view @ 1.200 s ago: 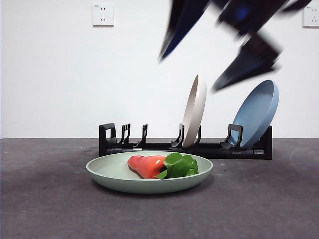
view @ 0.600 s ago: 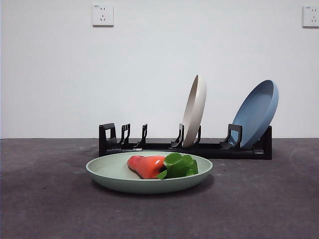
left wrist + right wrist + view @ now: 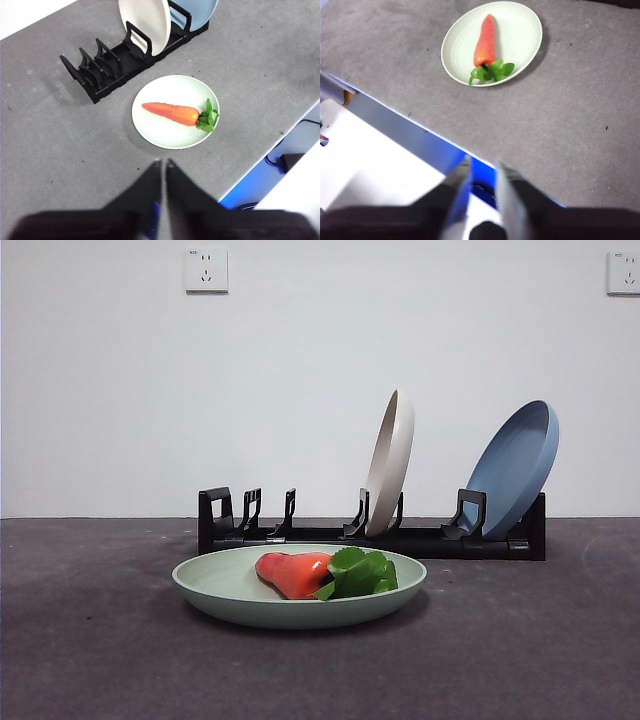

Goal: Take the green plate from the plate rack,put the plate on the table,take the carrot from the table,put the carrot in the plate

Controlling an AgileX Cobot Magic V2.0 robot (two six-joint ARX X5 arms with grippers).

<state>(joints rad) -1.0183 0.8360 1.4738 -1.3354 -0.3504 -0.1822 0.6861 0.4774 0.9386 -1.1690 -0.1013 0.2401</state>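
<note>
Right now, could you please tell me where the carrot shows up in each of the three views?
Front view: the carrot lies in the green plate, low centre, leaves pointing right.
Left wrist view: carrot mid-picture, in the same plate.
Right wrist view: carrot near the top, in the plate.
Shared landmark: the green plate under it.

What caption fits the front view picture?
Carrot lying in the green plate on the table, before the rack holding cream and blue plates.
</note>
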